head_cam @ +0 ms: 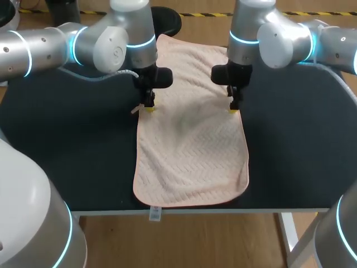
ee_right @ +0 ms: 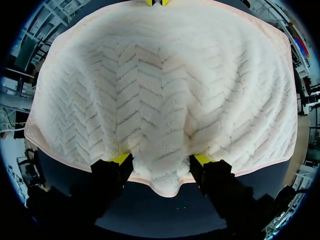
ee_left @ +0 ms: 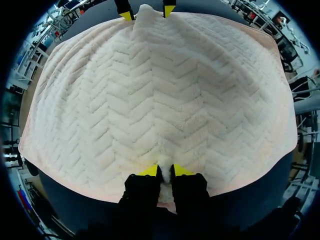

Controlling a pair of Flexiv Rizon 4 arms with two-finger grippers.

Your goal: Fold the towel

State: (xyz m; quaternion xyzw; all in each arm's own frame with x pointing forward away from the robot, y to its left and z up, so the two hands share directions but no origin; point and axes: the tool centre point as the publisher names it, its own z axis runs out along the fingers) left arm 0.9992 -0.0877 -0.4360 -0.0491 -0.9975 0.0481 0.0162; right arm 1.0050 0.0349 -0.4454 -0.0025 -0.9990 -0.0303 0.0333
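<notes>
Cream towel with a zigzag weave and pale pink trim, spread lengthwise down the middle of the counter. Near end, with rounded corners, reaching the front edge, and a small white tag hanging over there. Lightly rumpled around the middle.

Pinched at its left long edge by the left end effector, fingers closed on a narrow ridge of cloth. At the opposite long edge, right end effector down on the towel, fingers spread wide and not clamped. Yellow tips resting on the cloth, a loose bulge of hem between them. Both about level with each other across the towel's width.

Counter surface dark and matte, showing on either side of the towel.
</notes>
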